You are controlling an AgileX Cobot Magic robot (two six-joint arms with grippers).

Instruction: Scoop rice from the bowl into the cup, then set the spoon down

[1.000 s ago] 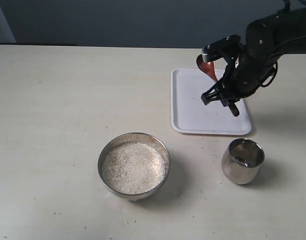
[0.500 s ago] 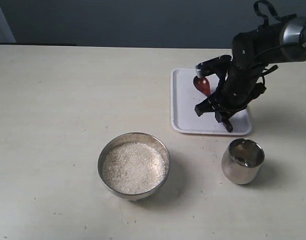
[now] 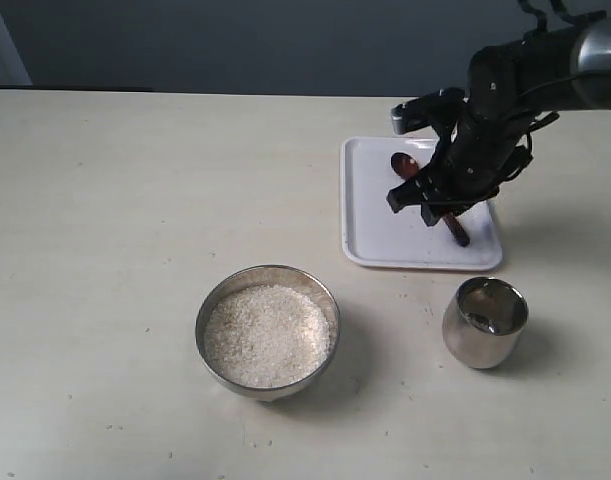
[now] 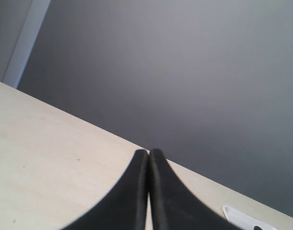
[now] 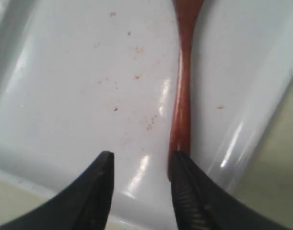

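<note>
Upper right, the right claw (image 5: 142, 165) hangs jaws apart over the spoon (image 3: 404, 165), whose handle lies diagonally beside one finger.

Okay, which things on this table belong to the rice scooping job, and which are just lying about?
Belong to the job: rice, bowl, cup, spoon.
Just lying about: white tray, though the spoon lies on it.

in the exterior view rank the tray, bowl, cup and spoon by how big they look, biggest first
1. tray, slightly ahead of the bowl
2. bowl
3. cup
4. spoon, thin, handle partly hidden by the right gripper
</note>
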